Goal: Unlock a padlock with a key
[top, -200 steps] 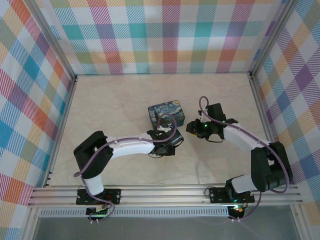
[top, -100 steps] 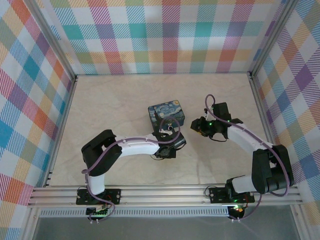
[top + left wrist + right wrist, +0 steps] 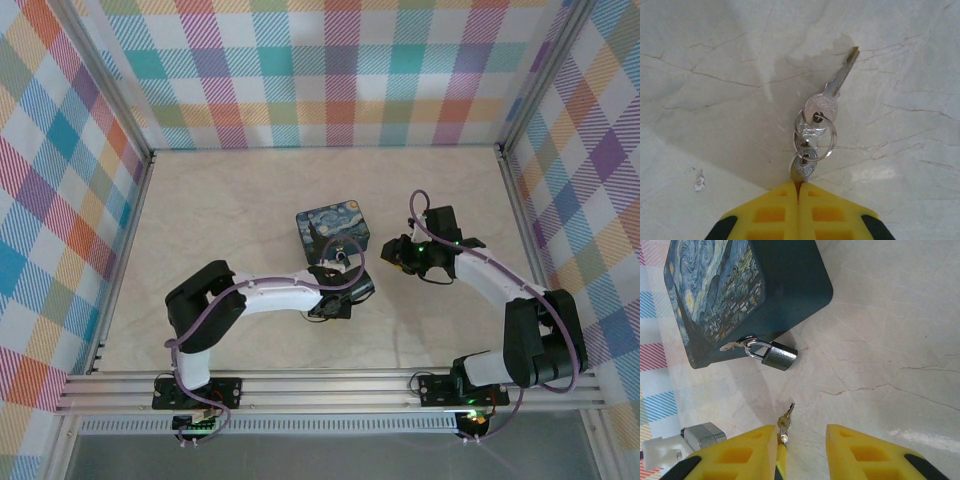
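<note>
1. Right at the tips of the left gripper [image 3: 799,189], the key [image 3: 802,166] is being pinched between tightly closed fingers. Two more keys [image 3: 839,85] on the same ring [image 3: 826,137] are lying ahead on the bench [image 3: 715,100].
2. Ahead of the right gripper [image 3: 801,432], which is standing open and holding nothing, the padlock [image 3: 779,356] is hanging from the painted tin [image 3: 740,290].
3. Between that gripper's fingers the keys are showing, near the padlock but apart from it.

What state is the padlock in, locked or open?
Shut, it appears: the shackle of the padlock sits seated in its body, looped through the hasp on the tin.
</note>
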`<action>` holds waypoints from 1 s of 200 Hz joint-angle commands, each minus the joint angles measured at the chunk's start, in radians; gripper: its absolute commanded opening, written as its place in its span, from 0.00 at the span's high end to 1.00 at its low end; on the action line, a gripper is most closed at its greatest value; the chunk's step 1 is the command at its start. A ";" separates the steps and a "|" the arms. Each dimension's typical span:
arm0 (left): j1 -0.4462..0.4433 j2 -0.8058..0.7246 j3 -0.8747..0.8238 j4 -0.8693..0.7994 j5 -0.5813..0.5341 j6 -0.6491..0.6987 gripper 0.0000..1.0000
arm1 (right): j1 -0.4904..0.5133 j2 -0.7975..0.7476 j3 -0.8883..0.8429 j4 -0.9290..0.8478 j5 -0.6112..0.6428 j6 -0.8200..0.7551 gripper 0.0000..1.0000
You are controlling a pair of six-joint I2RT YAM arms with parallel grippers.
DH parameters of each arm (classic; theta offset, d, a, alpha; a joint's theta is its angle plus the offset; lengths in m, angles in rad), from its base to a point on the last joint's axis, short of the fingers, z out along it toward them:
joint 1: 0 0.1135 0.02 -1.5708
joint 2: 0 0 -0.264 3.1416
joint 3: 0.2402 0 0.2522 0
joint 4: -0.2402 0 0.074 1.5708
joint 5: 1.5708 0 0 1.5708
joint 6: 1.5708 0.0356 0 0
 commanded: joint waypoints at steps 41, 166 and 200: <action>0.012 -0.084 -0.018 -0.131 0.067 0.221 1.00 | -0.008 -0.015 -0.002 -0.008 -0.059 -0.054 0.69; 0.399 -0.278 0.070 -0.161 0.903 0.589 1.00 | 0.036 -0.084 -0.043 0.408 -0.699 -0.205 0.69; 0.441 -0.279 0.110 -0.156 1.034 0.629 1.00 | 0.073 -0.011 -0.004 0.432 -0.808 -0.274 0.70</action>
